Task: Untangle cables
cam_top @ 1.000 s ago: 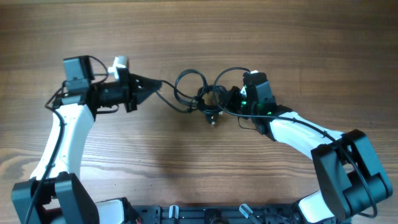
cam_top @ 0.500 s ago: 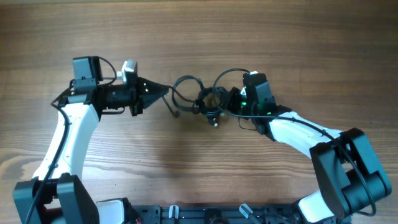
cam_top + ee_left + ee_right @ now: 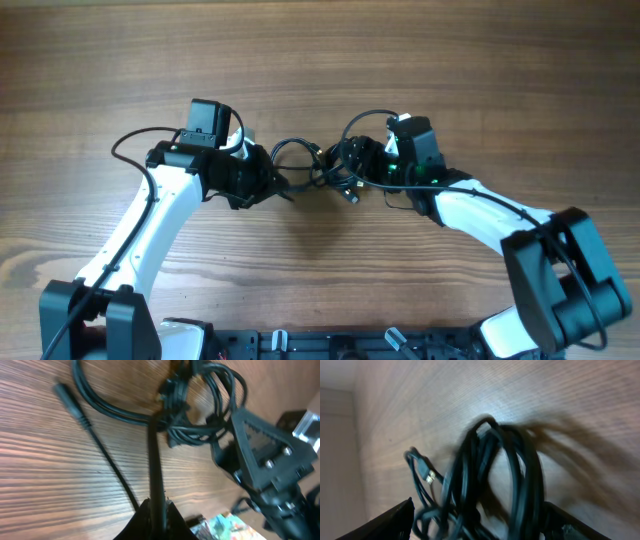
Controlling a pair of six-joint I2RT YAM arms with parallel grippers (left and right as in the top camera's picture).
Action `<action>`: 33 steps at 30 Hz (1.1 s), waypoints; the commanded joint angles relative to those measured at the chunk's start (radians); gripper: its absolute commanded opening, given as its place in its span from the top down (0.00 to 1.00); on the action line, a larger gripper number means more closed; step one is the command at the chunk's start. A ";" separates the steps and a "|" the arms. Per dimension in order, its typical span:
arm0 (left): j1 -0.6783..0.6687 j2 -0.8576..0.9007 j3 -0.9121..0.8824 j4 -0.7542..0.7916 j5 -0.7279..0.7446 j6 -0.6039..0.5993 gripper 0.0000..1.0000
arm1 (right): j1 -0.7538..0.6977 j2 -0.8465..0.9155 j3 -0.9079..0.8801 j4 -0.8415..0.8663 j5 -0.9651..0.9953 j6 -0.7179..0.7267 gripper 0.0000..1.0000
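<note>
The cables (image 3: 333,166) are thin black cords bunched in a knot at mid-table, with a loop (image 3: 291,151) hanging out to the left. My left gripper (image 3: 283,187) sits just left of the knot. In the left wrist view it (image 3: 159,510) is shut on one strand that runs up into the knot (image 3: 184,422). A free plug end (image 3: 67,400) lies on the wood. My right gripper (image 3: 357,160) is at the knot's right side. Its jaws (image 3: 480,520) stand wide open, with the cable bundle (image 3: 490,475) lying loose between the fingers.
The wooden table (image 3: 320,60) stretches bare-grained all round the knot. Both arms' own thicker wires loop beside them, one at the left (image 3: 130,145). The robot base (image 3: 330,345) lines the front edge.
My left arm has swung right toward the knot, still holding its strand, so the stretched cable has gone slack. The right gripper has opened and let go of the bundle.
</note>
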 commanded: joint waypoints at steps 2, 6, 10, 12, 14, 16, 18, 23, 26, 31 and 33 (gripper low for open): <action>-0.002 -0.019 0.010 0.003 -0.092 0.023 0.90 | -0.029 -0.135 0.002 -0.082 -0.039 -0.014 0.20; -0.003 -0.019 0.010 0.003 -0.135 0.023 0.92 | -0.034 -0.233 0.006 -0.178 -0.039 -0.056 0.27; -0.005 -0.019 0.010 0.011 -0.139 0.023 0.94 | -0.033 -0.315 0.039 -0.257 -0.051 -0.084 0.62; -0.005 -0.019 0.010 0.016 -0.139 0.023 0.95 | -0.033 -0.334 0.039 -0.236 -0.060 -0.079 0.95; -0.006 -0.019 0.010 0.018 -0.138 0.023 0.96 | -0.033 -0.336 0.039 -0.212 -0.062 -0.080 0.95; -0.013 -0.019 0.010 0.018 -0.138 0.023 0.96 | -0.033 -0.332 0.039 -0.192 -0.061 -0.081 0.95; -0.026 -0.019 0.010 0.019 -0.138 0.023 0.96 | -0.033 -0.325 0.039 -0.171 -0.061 -0.080 0.95; -0.064 -0.019 0.010 0.030 -0.138 0.023 0.96 | -0.011 -0.281 0.039 -0.112 -0.062 -0.080 0.95; -0.089 -0.019 0.010 0.046 -0.138 0.023 0.96 | 0.018 -0.246 0.039 -0.064 -0.061 -0.080 0.95; -0.108 -0.019 0.010 0.061 -0.138 0.020 0.96 | 0.060 -0.151 0.039 0.045 -0.035 -0.080 0.95; -0.110 -0.019 0.010 0.060 -0.138 0.020 0.96 | 0.066 -0.108 0.039 0.067 -0.011 -0.080 0.95</action>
